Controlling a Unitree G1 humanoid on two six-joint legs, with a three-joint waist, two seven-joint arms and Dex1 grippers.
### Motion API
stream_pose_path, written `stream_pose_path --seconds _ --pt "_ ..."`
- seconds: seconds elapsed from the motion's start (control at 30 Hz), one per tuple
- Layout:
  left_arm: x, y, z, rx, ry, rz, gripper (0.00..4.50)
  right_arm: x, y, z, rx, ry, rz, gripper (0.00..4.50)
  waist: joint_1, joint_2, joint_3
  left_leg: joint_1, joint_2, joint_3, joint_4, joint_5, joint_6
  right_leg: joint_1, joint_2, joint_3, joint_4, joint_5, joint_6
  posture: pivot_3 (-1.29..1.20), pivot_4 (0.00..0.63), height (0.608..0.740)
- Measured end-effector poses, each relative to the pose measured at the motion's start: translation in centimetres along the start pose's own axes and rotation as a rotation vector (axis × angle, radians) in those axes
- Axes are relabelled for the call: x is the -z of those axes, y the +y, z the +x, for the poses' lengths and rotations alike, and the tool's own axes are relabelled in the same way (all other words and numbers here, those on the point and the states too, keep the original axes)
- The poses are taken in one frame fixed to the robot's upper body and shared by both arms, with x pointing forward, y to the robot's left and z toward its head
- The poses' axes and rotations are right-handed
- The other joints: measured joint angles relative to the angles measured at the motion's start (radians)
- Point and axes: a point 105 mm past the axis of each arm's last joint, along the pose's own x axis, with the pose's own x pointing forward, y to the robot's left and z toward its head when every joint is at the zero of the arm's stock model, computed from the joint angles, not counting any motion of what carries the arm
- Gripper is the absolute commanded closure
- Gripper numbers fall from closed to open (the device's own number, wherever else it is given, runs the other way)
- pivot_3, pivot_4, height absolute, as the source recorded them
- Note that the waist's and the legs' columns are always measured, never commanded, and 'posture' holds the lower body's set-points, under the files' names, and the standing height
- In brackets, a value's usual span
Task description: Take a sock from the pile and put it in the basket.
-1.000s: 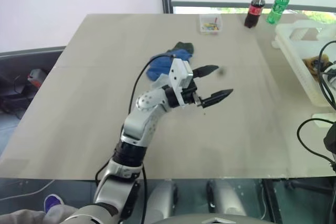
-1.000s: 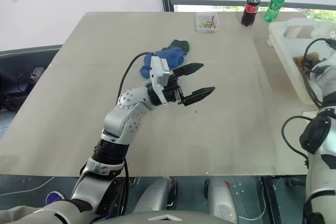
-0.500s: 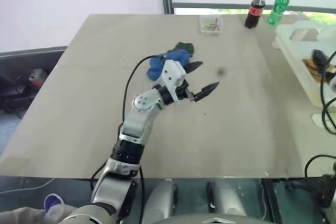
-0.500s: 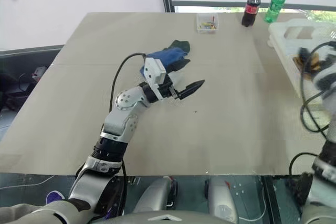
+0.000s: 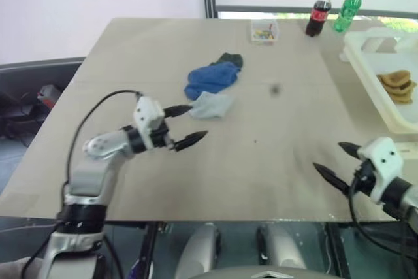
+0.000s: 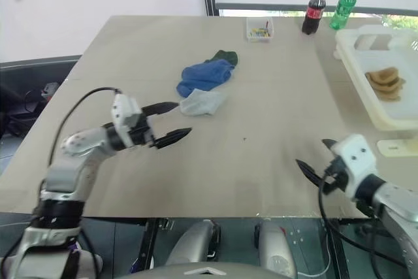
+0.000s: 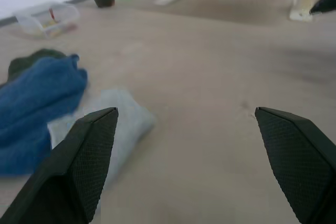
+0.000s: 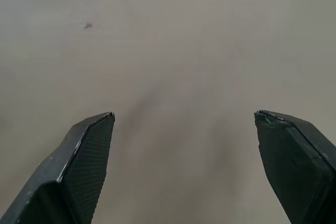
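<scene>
A: How far along?

B: Partway, by the look of things. Mustard socks [image 6: 382, 83] lying in the basket [image 6: 361, 89] at the table's [image 5: 130, 50] right edge. Three left in the pile [image 5: 212, 83], mid-table toward the far side: blue sock [image 5: 210, 78], green sock [image 5: 230, 60] tucked behind, pale sock [image 5: 210, 104] at the near edge, touching the blue.

A: Anything held right now?

B: Nothing. Left gripper [image 5: 196, 121] spread wide and empty, hanging just beside the pale sock, on the near side, pointing past the pile toward the basket. Right gripper [image 5: 328, 157] likewise gaping, empty, low over bare table near the front right, well apart from pile and basket alike.

A: So between socks?

B: Seems so. Still to do: reach to the pile, close on one sock, lift, carry across to the basket, let go. Probably the pale one first, being nearest the left gripper.

A: Any writing to read?

B: Hardly. Cola bottle [image 5: 320, 11] at the far edge with red cap and red label, dark drink inside; lettering too small to read, brand only guessed from the colours. Green bottle [image 5: 347, 8] beside, yellow cap, label illegible. Box [image 5: 262, 31] nearby, clear, with small coloured bits inside, no text showing. No markings visible on basket or socks.
</scene>
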Motion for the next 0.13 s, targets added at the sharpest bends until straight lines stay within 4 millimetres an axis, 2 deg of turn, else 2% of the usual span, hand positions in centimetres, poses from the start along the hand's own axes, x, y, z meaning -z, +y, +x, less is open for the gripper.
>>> stream_pose_path --seconds 0.13 --pt "0.14 -0.21 -1.12 -0.011 0.013 -0.027 0.00 -0.02 0.10 -0.21 -0.020 -0.017 -0.012 0.08 0.003 -0.002 0.000 0.001 0.001 0.000 0.001 0.000 0.000 0.001 -0.001 -0.001 0.000 -0.002 0.003 0.00 0.150 0.740"
